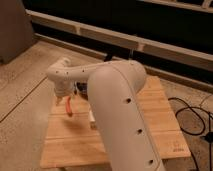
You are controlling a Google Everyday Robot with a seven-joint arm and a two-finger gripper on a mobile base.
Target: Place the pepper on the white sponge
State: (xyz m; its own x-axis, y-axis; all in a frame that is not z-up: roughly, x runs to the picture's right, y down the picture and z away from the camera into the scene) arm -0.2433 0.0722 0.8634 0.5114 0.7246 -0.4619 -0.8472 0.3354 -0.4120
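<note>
So the gripper (65, 98) is hanging over the left side of the wooden table (150, 117), tucked under the end of that big white arm (117, 100), and its fingers are partly open above the pepper (68, 106). The pepper lies on the tabletop. The white sponge (92, 118) lies on the table just to the right of it, mostly hidden behind the arm, so only a pale sliver shows.
</note>
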